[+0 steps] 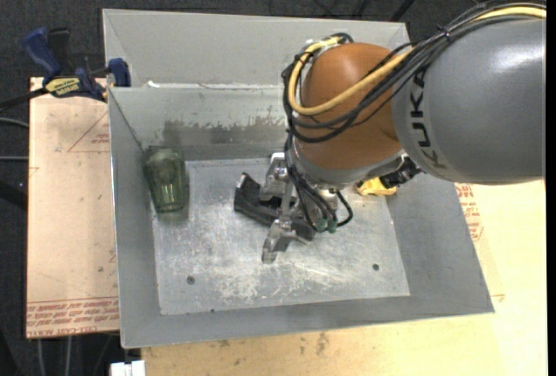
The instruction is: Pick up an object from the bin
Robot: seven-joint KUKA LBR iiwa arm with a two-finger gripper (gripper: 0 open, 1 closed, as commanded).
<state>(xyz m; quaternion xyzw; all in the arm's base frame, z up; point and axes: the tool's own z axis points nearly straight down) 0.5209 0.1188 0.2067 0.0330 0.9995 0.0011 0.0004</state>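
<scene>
My gripper (276, 235) hangs below the orange wrist cover in the middle of the bin, low over the floor. It is right at the near right end of a black, angular tool-like thing (254, 201) that lies flat in the bin's centre; the gripper hides part of it. Whether the black thing is gripped cannot be made out. A small yellow and black thing (379, 185) peeks out from under the wrist cover to the right.
A green translucent glass tumbler (167, 181) lies by the left wall, well apart from the gripper. The arm and its orange cover with cables hide the bin's back right part. Bare floor lies along the front wall.
</scene>
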